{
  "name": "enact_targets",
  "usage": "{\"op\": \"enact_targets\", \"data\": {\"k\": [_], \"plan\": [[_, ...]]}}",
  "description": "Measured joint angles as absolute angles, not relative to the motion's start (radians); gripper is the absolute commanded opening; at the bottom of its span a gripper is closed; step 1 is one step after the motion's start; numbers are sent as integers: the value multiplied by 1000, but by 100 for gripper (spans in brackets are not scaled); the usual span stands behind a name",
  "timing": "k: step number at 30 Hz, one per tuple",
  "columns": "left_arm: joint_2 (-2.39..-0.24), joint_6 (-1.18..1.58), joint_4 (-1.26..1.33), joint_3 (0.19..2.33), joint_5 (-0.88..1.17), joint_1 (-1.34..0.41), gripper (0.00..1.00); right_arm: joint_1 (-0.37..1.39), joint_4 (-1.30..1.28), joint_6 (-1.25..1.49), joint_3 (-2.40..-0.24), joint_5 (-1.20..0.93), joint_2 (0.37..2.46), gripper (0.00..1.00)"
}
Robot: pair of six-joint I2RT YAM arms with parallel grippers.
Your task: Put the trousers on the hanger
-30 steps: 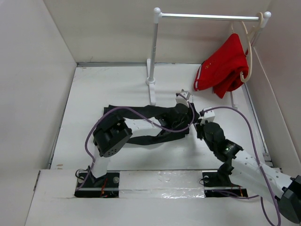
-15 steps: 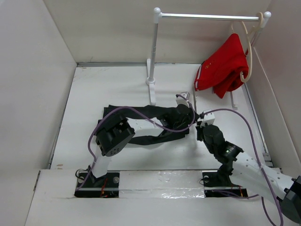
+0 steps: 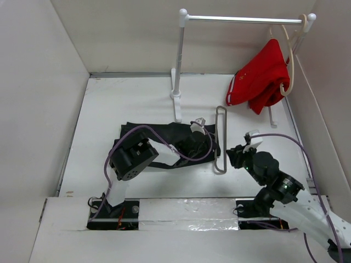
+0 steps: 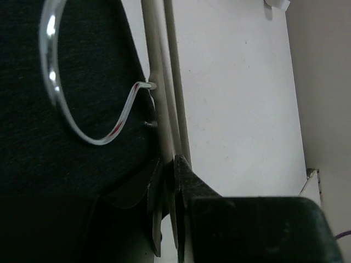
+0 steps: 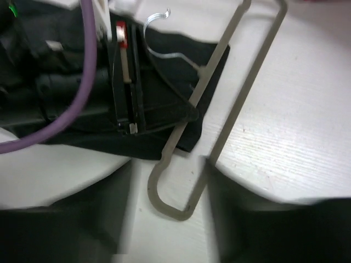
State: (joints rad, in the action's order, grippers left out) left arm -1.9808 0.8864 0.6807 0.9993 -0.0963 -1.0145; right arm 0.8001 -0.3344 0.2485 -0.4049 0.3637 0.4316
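The black trousers (image 3: 164,131) lie flat on the table, also in the right wrist view (image 5: 164,66) and the left wrist view (image 4: 93,55). The thin grey hanger (image 3: 219,172) lies along their right edge, its hook over the cloth. My left gripper (image 3: 214,141) is shut on the hanger's (image 4: 164,82) long bar; the pinch shows in the left wrist view (image 4: 169,181). My right gripper (image 3: 235,154) is open and empty beside the hanger's near end. In the right wrist view (image 5: 167,170) the hanger's (image 5: 242,98) rounded end lies between its fingers, untouched.
A white clothes rack (image 3: 176,66) stands at the back, its rail running right. A red garment (image 3: 260,79) hangs there on a cream hanger (image 3: 290,66). White walls close in the table on the left, back and right.
My right gripper has risen a little. The hanger, hidden before, now shows lying on the table. My left gripper has shifted slightly left.
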Motion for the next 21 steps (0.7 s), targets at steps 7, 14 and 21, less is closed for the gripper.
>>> {"op": "enact_targets", "data": {"k": [7, 14, 21], "plan": [[-1892, 944, 800, 845, -125, -1031, 0, 774, -301, 258, -431, 342, 475, 0], [-1889, 965, 830, 825, -153, -1055, 0, 604, -123, 204, -439, 200, 911, 9], [-1915, 1009, 855, 825, -187, -1045, 0, 484, 62, 187, -445, 86, 1122, 31]]}}
